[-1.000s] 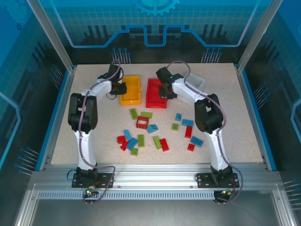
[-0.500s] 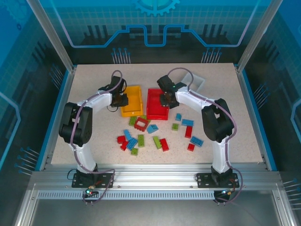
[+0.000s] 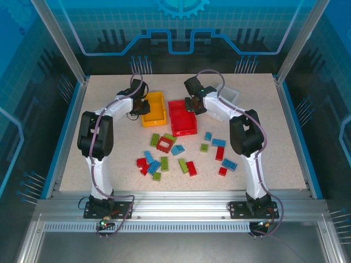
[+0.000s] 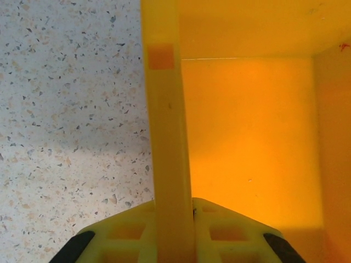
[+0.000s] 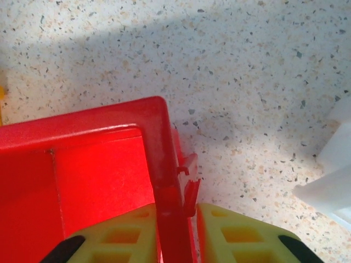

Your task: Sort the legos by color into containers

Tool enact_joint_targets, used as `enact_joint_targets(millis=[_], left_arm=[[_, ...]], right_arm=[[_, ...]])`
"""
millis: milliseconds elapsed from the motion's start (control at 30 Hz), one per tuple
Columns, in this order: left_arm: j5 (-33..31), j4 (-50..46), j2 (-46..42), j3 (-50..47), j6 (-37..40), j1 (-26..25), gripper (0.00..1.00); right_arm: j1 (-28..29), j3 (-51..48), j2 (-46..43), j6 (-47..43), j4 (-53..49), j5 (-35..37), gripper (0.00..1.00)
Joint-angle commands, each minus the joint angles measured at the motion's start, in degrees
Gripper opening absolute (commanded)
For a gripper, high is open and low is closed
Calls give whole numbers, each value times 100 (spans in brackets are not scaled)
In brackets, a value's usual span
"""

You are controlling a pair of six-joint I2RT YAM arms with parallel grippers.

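Left pincer (image 4: 174, 222) is pinching the left wall of the yellow-orange bin (image 4: 164, 109), with the wall running straight up between both fingers. Right pincer (image 5: 176, 216) is clamping the red bin (image 5: 159, 142) by its wall near a corner. The two bins are sitting just beside each other on the tabletop (image 3: 279, 126). The white bin (image 3: 233, 96) is standing near, partly behind the right arm. Legos (image 3: 191, 168) — red, blue, green — are lying scattered nearer the arm bases, a few crowding the red bin's near edge.
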Motion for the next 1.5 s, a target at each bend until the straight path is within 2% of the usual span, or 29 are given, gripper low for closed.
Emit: enact_joint_targets(millis=[0, 233, 400, 467, 533, 633, 767, 900, 1033, 1167, 1300, 1467], left_arm=[[-38, -262, -307, -325, 104, 11, 9], [142, -182, -376, -427, 23, 4, 10], [281, -137, -341, -419, -7, -11, 14], [297, -188, -337, -381, -59, -11, 20], [272, -207, -397, -383, -108, -9, 32], [182, -210, -634, -443, -239, -7, 47], [265, -227, -1101, -468, -464, -32, 55], [508, -2, -1820, -652, -672, -173, 65], [902, 960, -2832, -1366, -724, -799, 75], [979, 1875, -3566, -2023, -900, -1601, 82], [1086, 2469, -3850, -2450, -1203, -2170, 88], [957, 2582, -3883, -2692, -1356, -2675, 88]], right_arm=[[-90, 92, -106, 57, -93, -63, 9], [-101, 975, 471, 33, -561, -19, 9], [-170, 1226, 598, 95, -614, -84, 11], [-202, 1419, 749, 98, -702, -172, 18], [-213, 1605, 777, 67, -836, -201, 27], [-233, 1455, 368, -5, -837, -142, 41], [-456, 826, -553, 28, -674, -87, 54], [-1043, -256, -1480, 180, -400, -215, 63], [-1954, -1276, -1957, 208, -108, -560, 68], [-2552, -1375, -1786, 27, -79, -858, 69], [-2772, -1023, -1225, -118, -196, -1032, 66], [-2748, -604, -688, -356, -266, -1081, 63]])
